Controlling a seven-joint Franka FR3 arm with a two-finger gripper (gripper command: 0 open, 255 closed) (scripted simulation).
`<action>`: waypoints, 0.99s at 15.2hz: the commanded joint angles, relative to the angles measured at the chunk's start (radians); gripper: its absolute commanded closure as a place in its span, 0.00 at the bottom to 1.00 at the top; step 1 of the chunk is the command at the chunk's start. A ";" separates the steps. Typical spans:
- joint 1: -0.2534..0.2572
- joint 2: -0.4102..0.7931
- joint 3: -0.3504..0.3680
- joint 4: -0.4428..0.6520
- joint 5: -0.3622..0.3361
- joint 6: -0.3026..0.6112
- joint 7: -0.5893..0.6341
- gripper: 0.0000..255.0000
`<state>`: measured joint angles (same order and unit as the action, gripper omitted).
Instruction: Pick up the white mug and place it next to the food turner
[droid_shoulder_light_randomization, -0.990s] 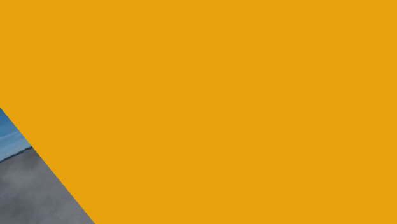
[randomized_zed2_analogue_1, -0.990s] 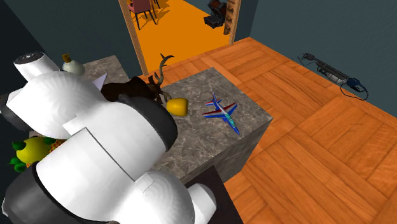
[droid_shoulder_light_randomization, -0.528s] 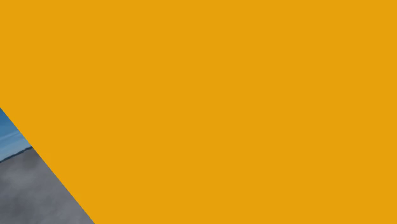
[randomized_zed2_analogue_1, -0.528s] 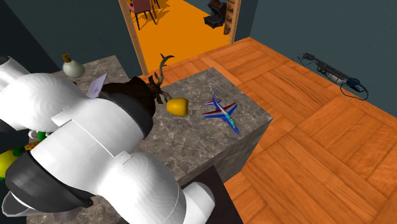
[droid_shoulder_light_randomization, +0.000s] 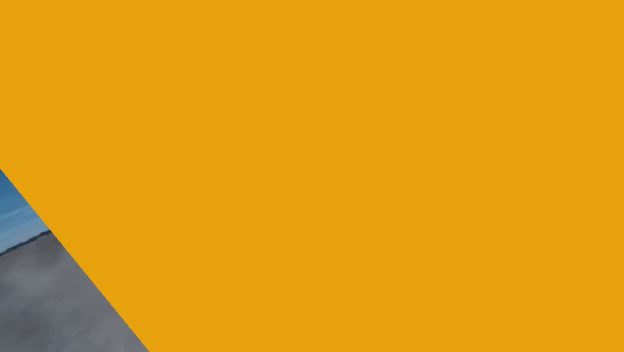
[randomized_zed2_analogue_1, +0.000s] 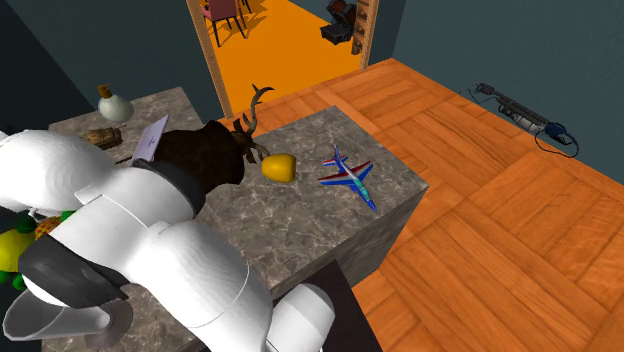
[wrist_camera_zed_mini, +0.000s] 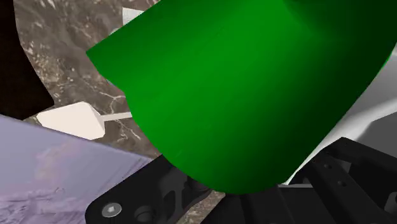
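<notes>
In the wrist view a white food turner (wrist_camera_zed_mini: 69, 119) lies flat on the marble tabletop (wrist_camera_zed_mini: 70, 57), its thin handle running under a big green shape (wrist_camera_zed_mini: 248, 89) that hangs close in front of the camera. A white curved surface (wrist_camera_zed_mini: 375, 105) shows beyond the green shape; I cannot tell whether it is the mug. Black parts of my gripper (wrist_camera_zed_mini: 254, 200) lie below the green shape. In the second exterior view my white arm (randomized_zed2_analogue_1: 150, 250) bends low over the table's left end and hides the hand.
A pale lavender sheet (wrist_camera_zed_mini: 57, 172) lies beside the turner. On the table stand a dark deer figure (randomized_zed2_analogue_1: 215, 150), a yellow rounded object (randomized_zed2_analogue_1: 279, 167), a toy jet (randomized_zed2_analogue_1: 348, 176), a bottle (randomized_zed2_analogue_1: 112, 102) and yellow-green fruit (randomized_zed2_analogue_1: 15, 250). An orange surface (droid_shoulder_light_randomization: 380, 150) blocks the shoulder view.
In the second exterior view the arm has swung down and to the left, uncovering the lavender sheet and a brown object near the bottle. The shoulder view is unchanged.
</notes>
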<state>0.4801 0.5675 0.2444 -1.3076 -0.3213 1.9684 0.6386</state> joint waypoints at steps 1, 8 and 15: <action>0.008 0.089 0.052 0.124 0.126 -0.050 0.032 1.00; 0.098 0.314 0.044 0.460 0.085 -0.160 0.056 1.00; 0.084 0.311 0.043 0.358 0.081 -0.064 0.066 1.00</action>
<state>0.5673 0.8847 0.2869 -0.9260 -0.2399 1.8882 0.7024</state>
